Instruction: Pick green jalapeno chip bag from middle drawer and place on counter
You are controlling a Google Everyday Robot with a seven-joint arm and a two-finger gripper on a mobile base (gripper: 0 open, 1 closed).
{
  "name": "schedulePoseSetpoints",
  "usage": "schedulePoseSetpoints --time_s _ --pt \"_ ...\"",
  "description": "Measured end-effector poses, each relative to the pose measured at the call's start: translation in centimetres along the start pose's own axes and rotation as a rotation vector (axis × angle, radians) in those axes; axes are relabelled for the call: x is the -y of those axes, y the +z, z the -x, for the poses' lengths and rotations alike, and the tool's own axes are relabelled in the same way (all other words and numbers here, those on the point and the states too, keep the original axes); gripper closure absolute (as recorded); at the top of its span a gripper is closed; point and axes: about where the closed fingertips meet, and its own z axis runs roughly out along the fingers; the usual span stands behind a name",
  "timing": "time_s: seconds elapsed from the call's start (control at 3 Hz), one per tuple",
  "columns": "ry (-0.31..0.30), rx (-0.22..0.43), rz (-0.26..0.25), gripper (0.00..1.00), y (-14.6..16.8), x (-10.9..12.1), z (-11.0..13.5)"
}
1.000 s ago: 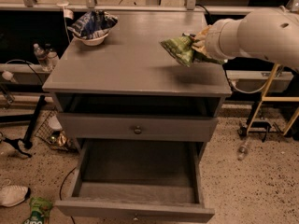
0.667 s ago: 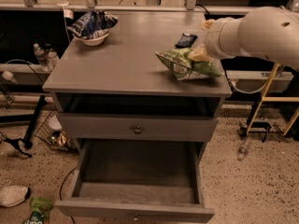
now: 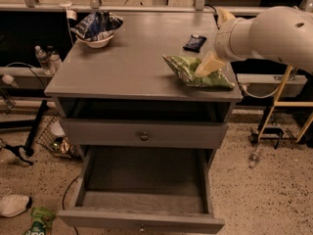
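The green jalapeno chip bag [image 3: 191, 73] lies flat on the counter [image 3: 132, 65] near its right front corner. My gripper [image 3: 209, 43] comes in from the right on a white arm and is open. Its lower finger [image 3: 208, 65] rests on top of the bag; its upper finger [image 3: 222, 16] stands well above it. The middle drawer [image 3: 142, 220] is pulled out at the bottom of the cabinet, and its tray looks empty.
A small dark-blue packet [image 3: 194, 43] lies behind the bag. A white bowl holding a blue bag [image 3: 98, 29] stands at the back left. A closed drawer front with a knob [image 3: 143, 136] sits above the open drawer. Bottles [image 3: 46, 58], a shoe [image 3: 12, 204] and litter are on the left.
The bag was held in the air above the counter's right side. It came down and now lies on the counter, with the gripper opened over it.
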Motion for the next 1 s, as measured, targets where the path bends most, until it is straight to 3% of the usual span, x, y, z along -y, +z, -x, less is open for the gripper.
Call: schedulePoseSetpoints --time_s 0.33,1.0 --pt "0.008 -0.034 0.014 0.00 -1.0 0.4 -1.0" --pt "0.090 -0.145 0.030 0.00 -5.6 2.5 -6.3"
